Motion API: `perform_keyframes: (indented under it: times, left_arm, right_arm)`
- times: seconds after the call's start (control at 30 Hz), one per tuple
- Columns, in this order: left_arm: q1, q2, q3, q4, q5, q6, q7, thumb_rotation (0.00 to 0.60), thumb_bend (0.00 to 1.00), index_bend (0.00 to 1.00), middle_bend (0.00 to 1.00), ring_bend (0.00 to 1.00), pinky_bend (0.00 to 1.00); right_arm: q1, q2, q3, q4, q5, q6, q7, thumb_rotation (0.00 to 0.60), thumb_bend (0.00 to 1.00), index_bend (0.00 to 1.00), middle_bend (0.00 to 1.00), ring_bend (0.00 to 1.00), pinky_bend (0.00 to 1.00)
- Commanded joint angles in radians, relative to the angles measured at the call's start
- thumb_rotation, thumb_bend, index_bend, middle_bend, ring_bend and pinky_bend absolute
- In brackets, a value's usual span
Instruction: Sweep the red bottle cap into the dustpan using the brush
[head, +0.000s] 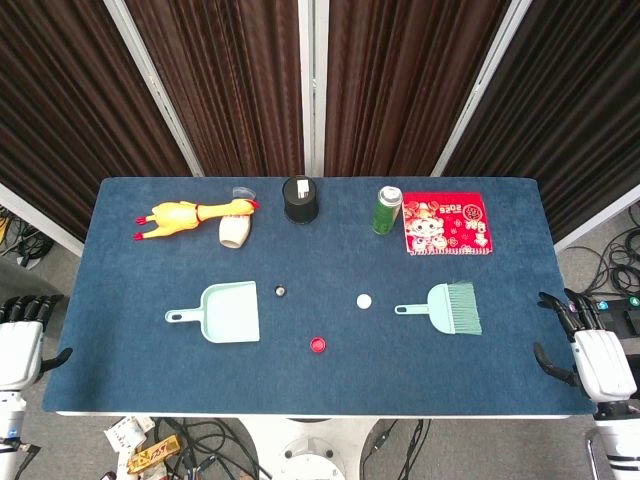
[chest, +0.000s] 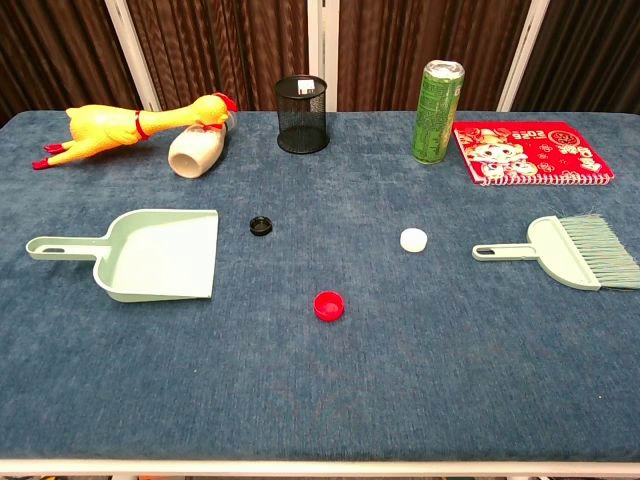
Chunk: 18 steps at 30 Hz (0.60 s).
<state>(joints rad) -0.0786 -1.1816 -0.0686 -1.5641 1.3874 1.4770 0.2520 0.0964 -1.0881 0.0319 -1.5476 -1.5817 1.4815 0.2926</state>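
Observation:
The red bottle cap (head: 318, 345) (chest: 329, 305) lies on the blue table near the front middle. To its left the pale green dustpan (head: 222, 312) (chest: 150, 254) lies flat, handle pointing left and mouth facing right. On the right lies the pale green brush (head: 450, 307) (chest: 575, 250), handle pointing left. My left hand (head: 22, 338) hangs off the table's left edge and holds nothing. Off the right edge, my right hand (head: 590, 355) is empty too, fingers apart. Neither hand appears in the chest view.
A white cap (head: 364, 300) (chest: 413, 239) and a black cap (head: 281, 291) (chest: 261, 225) lie between dustpan and brush. Along the back stand a rubber chicken (head: 185, 217), a tipped white bottle (head: 235, 231), a black mesh cup (head: 301, 199), a green can (head: 387, 210) and a red notebook (head: 449, 228).

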Motion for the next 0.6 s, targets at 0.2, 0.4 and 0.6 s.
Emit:
perform_keyframes:
  times: [0.2,0.4,0.6]
  left_arm:
    - [0.003,0.009,0.006,-0.008,0.001,-0.004,-0.009,0.600,0.11,0.22,0.24,0.17,0.16]
    - [0.011,0.014,0.010,-0.014,0.002,0.004,-0.015,0.600,0.11,0.22,0.24,0.17,0.16]
    - [0.007,0.000,0.014,0.003,0.019,0.003,-0.031,0.600,0.11,0.22,0.24,0.17,0.16]
  right_arm:
    - [0.004,-0.003,-0.002,0.001,-0.001,-0.007,0.000,0.600,0.33,0.13,0.23,0.00,0.04]
    - [0.027,0.003,0.000,-0.004,-0.017,-0.030,-0.019,0.600,0.33,0.13,0.24,0.00,0.04]
    - [0.154,0.008,0.028,-0.074,-0.016,-0.208,-0.182,0.600,0.22,0.18,0.29,0.01,0.07]
